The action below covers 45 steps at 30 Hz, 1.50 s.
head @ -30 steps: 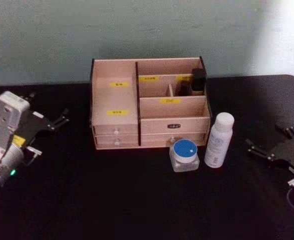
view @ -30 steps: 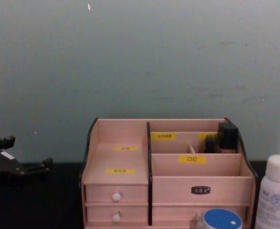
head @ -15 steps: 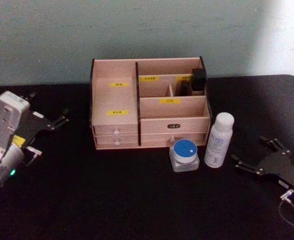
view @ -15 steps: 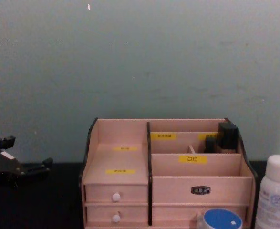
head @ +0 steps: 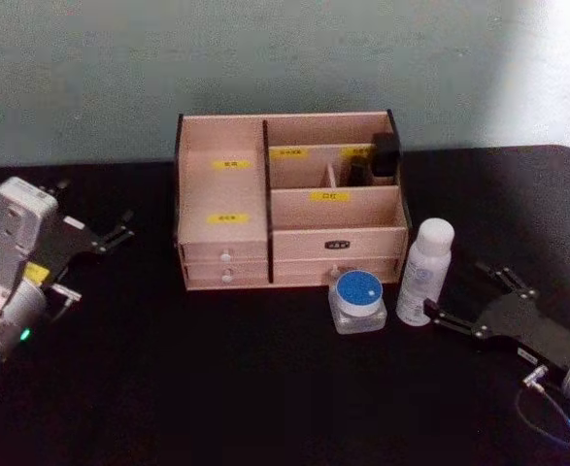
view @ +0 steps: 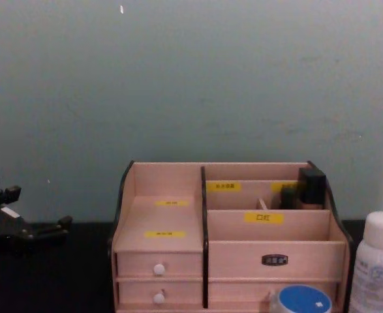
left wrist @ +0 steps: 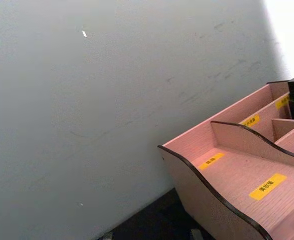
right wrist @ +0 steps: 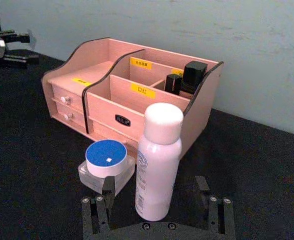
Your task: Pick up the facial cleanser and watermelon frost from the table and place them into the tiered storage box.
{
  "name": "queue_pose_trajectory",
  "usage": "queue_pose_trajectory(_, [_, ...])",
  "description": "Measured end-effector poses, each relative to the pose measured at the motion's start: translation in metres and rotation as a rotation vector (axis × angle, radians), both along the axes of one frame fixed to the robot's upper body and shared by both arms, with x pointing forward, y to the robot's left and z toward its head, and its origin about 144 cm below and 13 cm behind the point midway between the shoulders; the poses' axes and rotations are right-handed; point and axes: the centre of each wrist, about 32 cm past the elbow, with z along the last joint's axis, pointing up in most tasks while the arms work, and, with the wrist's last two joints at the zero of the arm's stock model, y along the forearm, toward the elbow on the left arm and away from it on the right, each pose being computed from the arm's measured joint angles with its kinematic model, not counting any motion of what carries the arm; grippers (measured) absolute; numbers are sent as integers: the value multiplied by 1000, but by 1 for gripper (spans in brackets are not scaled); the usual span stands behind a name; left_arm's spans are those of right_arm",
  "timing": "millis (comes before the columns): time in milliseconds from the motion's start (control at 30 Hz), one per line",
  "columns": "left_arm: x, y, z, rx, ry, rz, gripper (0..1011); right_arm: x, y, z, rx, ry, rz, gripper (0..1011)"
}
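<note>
Two spread fingers of right gripper (head: pixel 457 291) face white bottle (head: pixel 425 272) from 4 o'clock; centre on body, miss blue-lidded jar (head: pixel 357 301) at bottle's 8 o'clock. Left gripper (head: pixel 90 209) parked, fingers spread.

Dim indoor light, bright glare on the wall (head: pixel 556 68) at right

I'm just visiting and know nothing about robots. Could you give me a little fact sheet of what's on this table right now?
Table: black
Box: wooden organiser with drawers, at the back; dark bottles in its rear right slot
In front of it: blue-lidded jar, white bottle to its right, both upright
Right gripper: jaws open, aimed at the white bottle, not holding it
Left gripper: parked left of the box, jaws open
</note>
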Motion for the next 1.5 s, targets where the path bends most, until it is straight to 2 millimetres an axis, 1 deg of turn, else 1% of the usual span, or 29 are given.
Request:
queue_pose_trajectory(733, [0,0,0,0,0,0,1001,22,2,-16,45,-15,15,1002])
queue_pose_trajectory(967, [0,0,0,0,0,0,1001,32,3,-19,57,-19,23,1003])
queue_pose_trajectory(1500, [0,0,0,0,0,0,1001,43,8,-23,75,-24,42,1002])
